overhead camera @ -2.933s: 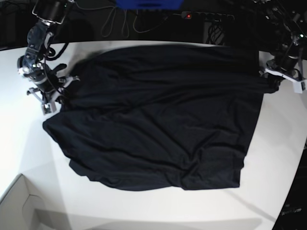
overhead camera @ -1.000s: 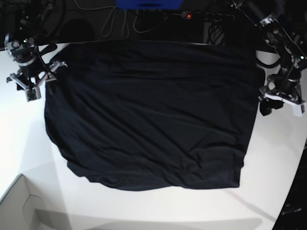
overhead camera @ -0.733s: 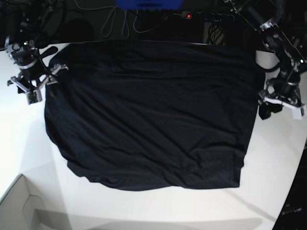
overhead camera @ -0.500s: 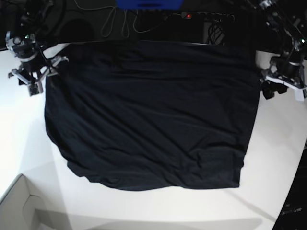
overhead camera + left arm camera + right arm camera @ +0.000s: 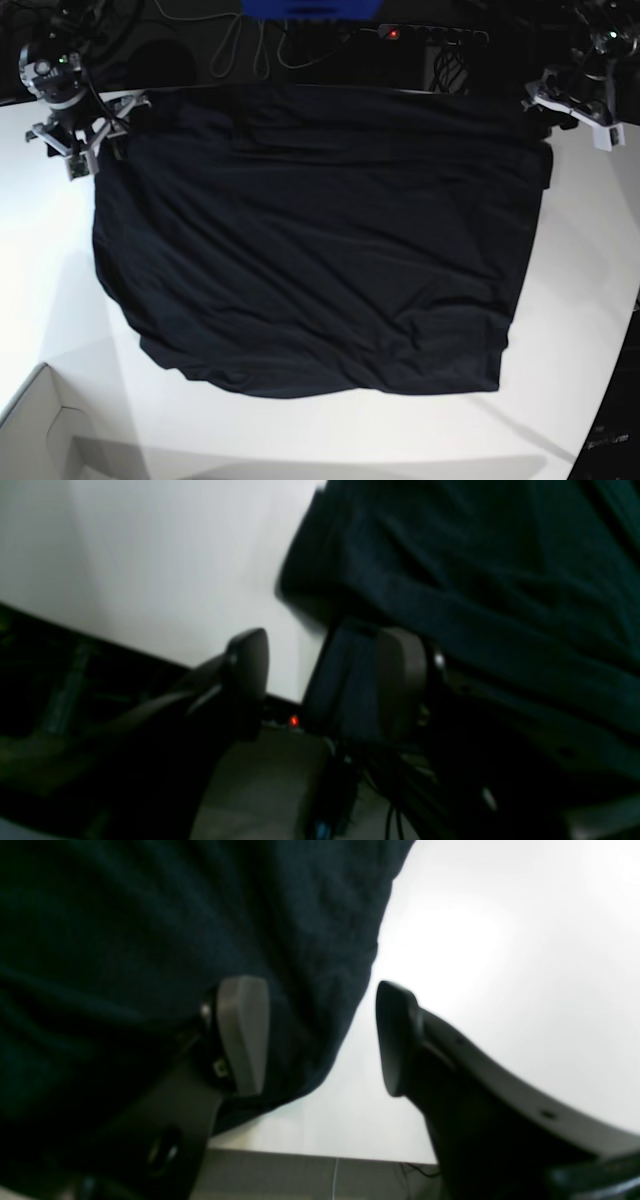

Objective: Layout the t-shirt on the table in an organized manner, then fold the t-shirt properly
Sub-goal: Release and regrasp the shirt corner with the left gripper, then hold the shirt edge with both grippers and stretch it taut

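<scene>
Base view: the t-shirt (image 5: 310, 240) lies spread across the table (image 5: 50, 260), reaching its far edge. At its far corners, the left gripper (image 5: 570, 100) and right gripper (image 5: 85, 135) hover, jaws parted, empty.

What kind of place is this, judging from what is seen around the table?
Probably a robotics lab or test bench, not a home. A black t-shirt lies spread on a glossy white table, two robot arms stand at its far corners, and loose cables and a power strip with a red light run behind it.
</scene>
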Action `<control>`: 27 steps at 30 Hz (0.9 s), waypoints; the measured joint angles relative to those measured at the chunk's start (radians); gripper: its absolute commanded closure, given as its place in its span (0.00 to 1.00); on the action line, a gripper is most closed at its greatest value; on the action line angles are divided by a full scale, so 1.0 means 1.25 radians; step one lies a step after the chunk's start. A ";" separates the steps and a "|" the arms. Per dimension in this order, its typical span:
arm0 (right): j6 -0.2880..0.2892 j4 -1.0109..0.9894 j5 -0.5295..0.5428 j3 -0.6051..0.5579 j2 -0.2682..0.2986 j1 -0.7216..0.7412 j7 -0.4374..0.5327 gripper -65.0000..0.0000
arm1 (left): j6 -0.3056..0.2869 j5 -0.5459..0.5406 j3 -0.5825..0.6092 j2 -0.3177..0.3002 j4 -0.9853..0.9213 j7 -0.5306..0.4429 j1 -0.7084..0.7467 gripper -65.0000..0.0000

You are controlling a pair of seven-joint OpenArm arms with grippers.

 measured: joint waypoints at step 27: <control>0.000 0.037 0.001 0.001 -0.022 -0.060 0.003 0.47 | -0.005 -0.023 0.055 -0.016 -0.137 -0.045 -0.028 0.62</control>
